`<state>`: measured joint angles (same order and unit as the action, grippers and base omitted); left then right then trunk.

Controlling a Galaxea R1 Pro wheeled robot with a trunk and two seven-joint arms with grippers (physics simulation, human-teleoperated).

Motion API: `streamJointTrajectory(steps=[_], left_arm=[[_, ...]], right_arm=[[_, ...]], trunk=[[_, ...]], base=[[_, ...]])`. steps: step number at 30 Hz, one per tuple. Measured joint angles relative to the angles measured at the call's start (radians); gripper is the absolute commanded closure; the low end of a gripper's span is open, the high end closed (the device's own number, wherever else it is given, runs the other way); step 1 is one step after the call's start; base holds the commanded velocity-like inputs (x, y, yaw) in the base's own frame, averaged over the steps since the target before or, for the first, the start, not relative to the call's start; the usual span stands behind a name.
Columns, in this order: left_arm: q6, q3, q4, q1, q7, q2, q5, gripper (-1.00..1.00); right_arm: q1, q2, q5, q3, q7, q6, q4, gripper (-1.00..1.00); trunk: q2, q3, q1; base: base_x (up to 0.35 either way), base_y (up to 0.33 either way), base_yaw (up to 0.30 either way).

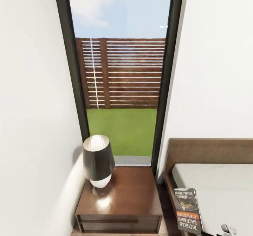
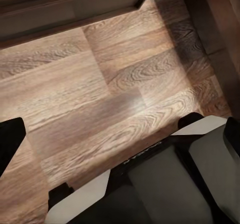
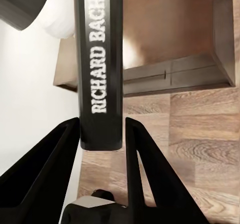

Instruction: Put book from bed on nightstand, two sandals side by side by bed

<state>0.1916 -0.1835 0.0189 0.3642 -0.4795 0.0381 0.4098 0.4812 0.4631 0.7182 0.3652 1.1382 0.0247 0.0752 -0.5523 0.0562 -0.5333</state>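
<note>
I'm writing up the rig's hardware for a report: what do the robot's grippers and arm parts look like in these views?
The right gripper has two long, matte black fingers that taper toward their tips, over a small grey-and-black mount. In the left wrist view, a black finger shows beside smooth white and grey shell panels with black trim. No cables or clear markings show.

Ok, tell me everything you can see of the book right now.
The book is a thin paperback with a dark cover, white "Richard Bachman" lettering, an orange band and a pale picture. In the right wrist view its dark spine sits between the right gripper fingers, which close on both sides of it. In the head view it shows at the bed's near edge, beside the nightstand.
</note>
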Motion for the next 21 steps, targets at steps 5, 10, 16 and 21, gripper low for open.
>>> streamJointTrajectory(steps=[5, 10, 16, 21], left_arm=[[-0.001, 0.0, 0.0, 0.0, 0.0, 0.0, 0.0, -1.0], [0.0, 0.0, 0.0, 0.0, 0.0, 0.0, 0.0, -1.0], [0.0, 0.0, 0.0, 0.0, 0.0, 0.0, 0.0, -1.0], [0.0, 0.0, 0.0, 0.0, 0.0, 0.0, 0.0, -1.0]], right_arm=[[0.0, 0.0, 0.0, 0.0, 0.0, 0.0, 0.0, 1.0], [0.0, 0.0, 0.0, 0.0, -0.001, 0.0, 0.0, 1.0], [0.0, 0.0, 0.001, -0.004, -0.001, 0.0, 0.0, 1.0], [0.0, 0.0, 0.001, -0.003, -0.001, 0.0, 0.0, 1.0]], trunk=[[0.0, 0.0, 0.0], [0.0, 0.0, 0.0], [0.0, 0.0, 0.0], [0.0, 0.0, 0.0]], base=[[0.329, 0.0, 0.0], [0.327, 0.0, 0.0], [0.159, 0.0, 0.0], [0.109, 0.0, 0.0]])
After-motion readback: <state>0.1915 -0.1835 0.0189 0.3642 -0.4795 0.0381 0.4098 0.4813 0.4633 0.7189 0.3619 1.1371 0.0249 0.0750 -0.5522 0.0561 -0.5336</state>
